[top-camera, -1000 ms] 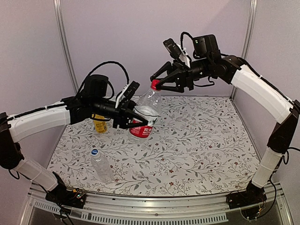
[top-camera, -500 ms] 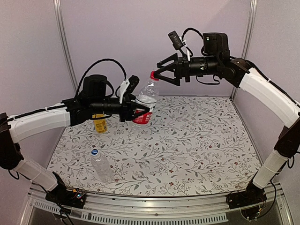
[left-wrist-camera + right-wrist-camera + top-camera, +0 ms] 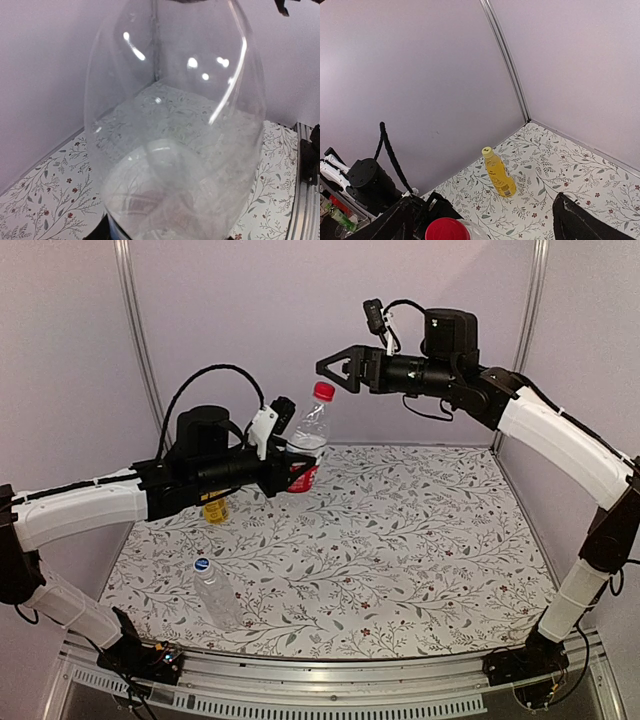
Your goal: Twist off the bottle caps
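My left gripper (image 3: 294, 466) is shut on the clear bottle with the red label (image 3: 308, 440) and holds it off the table, tilted slightly. The red cap (image 3: 323, 391) sits on its neck. My right gripper (image 3: 336, 372) stands open just right of and slightly above that cap, not touching it. In the right wrist view the red cap (image 3: 447, 229) lies low between the two dark fingers (image 3: 400, 225). The held bottle's body (image 3: 175, 125) fills the left wrist view. The yellow-liquid bottle (image 3: 499, 172) with its yellow cap (image 3: 487, 150) stands upright at the back left.
A clear unlabelled bottle (image 3: 216, 592) with a blue cap (image 3: 202, 564) stands upright near the front left of the floral mat (image 3: 420, 540). Lilac walls close in the back and both sides. A metal rail (image 3: 330, 665) runs along the near edge.
My right gripper has let go of the red cap, opened wide and drawn up and back. The left arm has moved the red-label bottle further back.
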Available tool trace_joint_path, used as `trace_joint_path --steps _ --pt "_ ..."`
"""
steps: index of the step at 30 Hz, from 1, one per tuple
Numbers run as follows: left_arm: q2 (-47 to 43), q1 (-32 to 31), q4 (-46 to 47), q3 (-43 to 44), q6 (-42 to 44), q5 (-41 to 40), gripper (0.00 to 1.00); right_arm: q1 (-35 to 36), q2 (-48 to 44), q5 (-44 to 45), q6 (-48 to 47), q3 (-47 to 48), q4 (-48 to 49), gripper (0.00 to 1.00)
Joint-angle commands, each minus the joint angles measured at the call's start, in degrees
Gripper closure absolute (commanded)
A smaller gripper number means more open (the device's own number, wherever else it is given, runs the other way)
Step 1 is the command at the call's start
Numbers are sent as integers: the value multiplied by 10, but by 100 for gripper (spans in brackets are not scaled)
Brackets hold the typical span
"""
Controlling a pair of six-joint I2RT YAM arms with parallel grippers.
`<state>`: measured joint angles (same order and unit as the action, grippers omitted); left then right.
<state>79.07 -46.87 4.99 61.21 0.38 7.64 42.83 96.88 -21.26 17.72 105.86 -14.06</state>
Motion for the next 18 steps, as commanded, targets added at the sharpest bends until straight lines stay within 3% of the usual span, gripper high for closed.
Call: trace_joint_path --steps 1,13,18 --pt "-6 -12 19 -6 -3 -59 61 20 19 23 19 20 8 8" --pt "-1 -17 14 -4 3 -75 61 28 39 3 9 23 -1 41" --pt "2 -18 13 -3 6 -75 61 28 40 -6 6 23 -1 45"
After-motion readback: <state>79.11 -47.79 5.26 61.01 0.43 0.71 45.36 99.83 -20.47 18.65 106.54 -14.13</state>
